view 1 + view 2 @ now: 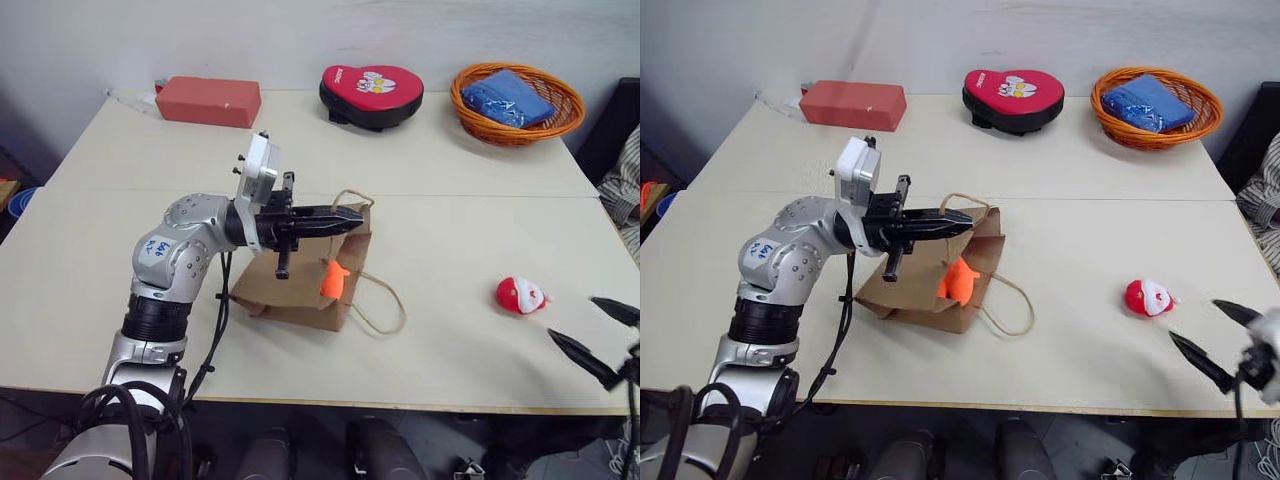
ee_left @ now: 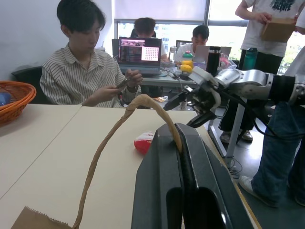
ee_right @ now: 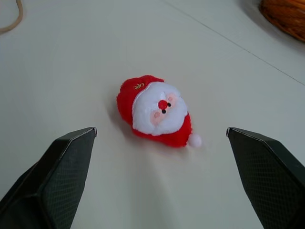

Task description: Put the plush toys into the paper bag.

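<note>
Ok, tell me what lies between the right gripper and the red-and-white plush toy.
Only bare table: the right wrist view shows the open right gripper facing the red-and-white plush toy.

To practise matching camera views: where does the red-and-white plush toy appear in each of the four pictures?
Left eye view: red-and-white plush toy on the table, right of the paper bag.
Right eye view: same spot.
Left wrist view: behind the bag handle.
Right wrist view: centre, ahead of the open right gripper.
Shared landmark: orange wicker basket.
</note>
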Tool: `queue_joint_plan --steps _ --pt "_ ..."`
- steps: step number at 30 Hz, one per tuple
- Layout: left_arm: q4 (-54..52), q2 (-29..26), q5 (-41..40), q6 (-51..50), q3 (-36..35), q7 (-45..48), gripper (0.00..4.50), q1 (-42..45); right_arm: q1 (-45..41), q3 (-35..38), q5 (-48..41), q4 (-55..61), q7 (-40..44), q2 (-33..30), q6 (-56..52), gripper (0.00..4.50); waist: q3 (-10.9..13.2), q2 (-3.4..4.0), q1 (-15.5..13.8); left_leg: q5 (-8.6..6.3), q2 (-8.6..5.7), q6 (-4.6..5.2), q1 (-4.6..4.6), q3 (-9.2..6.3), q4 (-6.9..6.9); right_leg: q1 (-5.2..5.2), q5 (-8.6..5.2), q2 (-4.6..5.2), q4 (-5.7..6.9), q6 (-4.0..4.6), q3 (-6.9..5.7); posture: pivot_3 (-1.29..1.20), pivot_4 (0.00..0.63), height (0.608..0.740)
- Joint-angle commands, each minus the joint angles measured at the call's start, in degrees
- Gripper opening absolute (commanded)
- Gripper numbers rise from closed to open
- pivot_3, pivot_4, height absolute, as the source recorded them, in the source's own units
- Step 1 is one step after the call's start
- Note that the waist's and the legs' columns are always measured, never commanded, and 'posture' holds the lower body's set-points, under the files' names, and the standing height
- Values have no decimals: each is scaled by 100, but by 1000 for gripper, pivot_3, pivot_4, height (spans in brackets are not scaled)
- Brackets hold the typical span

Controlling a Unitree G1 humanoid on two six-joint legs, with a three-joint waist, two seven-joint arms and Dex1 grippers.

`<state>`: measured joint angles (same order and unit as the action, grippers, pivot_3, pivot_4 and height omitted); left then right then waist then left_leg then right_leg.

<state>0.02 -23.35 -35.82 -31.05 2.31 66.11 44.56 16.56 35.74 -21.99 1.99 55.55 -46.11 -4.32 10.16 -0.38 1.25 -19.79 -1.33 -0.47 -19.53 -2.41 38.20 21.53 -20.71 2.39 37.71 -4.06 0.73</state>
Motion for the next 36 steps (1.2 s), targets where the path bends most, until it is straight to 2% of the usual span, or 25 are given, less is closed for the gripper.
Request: queue_joint_plan --steps 1,3,6,14,15,17,20,26,30,36 --pt "-159 113 -100 68 -110 -133 0 156 -431 -507 458 -481 -298 -287 -285 4464 0 0 -39 0 0 0 -5 0 0 3 0 1 -3 0 -1 0 150 740" --pt "-192 176 -194 8 -215 -264 0 163 -785 -800 647 -859 -370 -323 -179 4464 0 -1 -117 0 0 0 -12 -2 2 5 0 2 -9 0 -5 0 150 740" --pt "-303 99 -184 -15 -211 -279 0 56 -1226 -1136 800 -1296 -444 -288 -67 3851 0 0 -145 -1 -1 2 -25 -7 12 10 0 5 -14 0 -11 0 150 740" --pt "-287 -12 -190 -46 -244 -252 0 71 -1679 -1438 680 -1514 -291 -219 -11 1022 0 0 -130 -1 0 1 -33 -17 15 14 0 5 -15 0 -21 0 150 740" --pt "-280 -19 -187 -41 -243 -245 0 76 -1723 -1418 561 -1407 -209 -196 -3 781 0 0 -129 -1 0 1 -33 -17 15 14 0 5 -15 0 -22 0 150 740" --pt "-259 -41 -192 -36 -252 -220 0 86 -1838 -1361 -236 -622 167 -57 -342 328 0 0 -103 0 0 1 -34 -18 14 14 0 5 -15 0 -23 0 150 740" --pt "-243 -74 -199 -39 -261 -180 0 86 -2031 -1629 -1011 583 284 36 -1138 265 5 11 -72 2 6 -4 -31 -17 14 14 0 -1 -10 0 -22 0 150 740" --pt "-243 -25 -170 -33 -217 -208 0 137 -3074 -3035 -851 1749 -659 448 -2518 265 5 10 -122 2 6 -9 -50 -40 27 24 0 4 -16 0 -35 0 150 740" --pt "-186 36 -173 -10 -226 -234 0 210 -3674 -3693 -703 1831 -872 777 -2881 265 5 10 -202 2 -1 -9 -178 -49 94 136 0 10 19 0 -41 0 150 740" --pt "-135 112 -151 -3 -200 -247 0 262 -4770 -4944 107 1328 -1034 1301 -3196 265 5 10 -142 2 -5 -9 -188 -48 96 151 1 11 24 0 -40 0 150 740"
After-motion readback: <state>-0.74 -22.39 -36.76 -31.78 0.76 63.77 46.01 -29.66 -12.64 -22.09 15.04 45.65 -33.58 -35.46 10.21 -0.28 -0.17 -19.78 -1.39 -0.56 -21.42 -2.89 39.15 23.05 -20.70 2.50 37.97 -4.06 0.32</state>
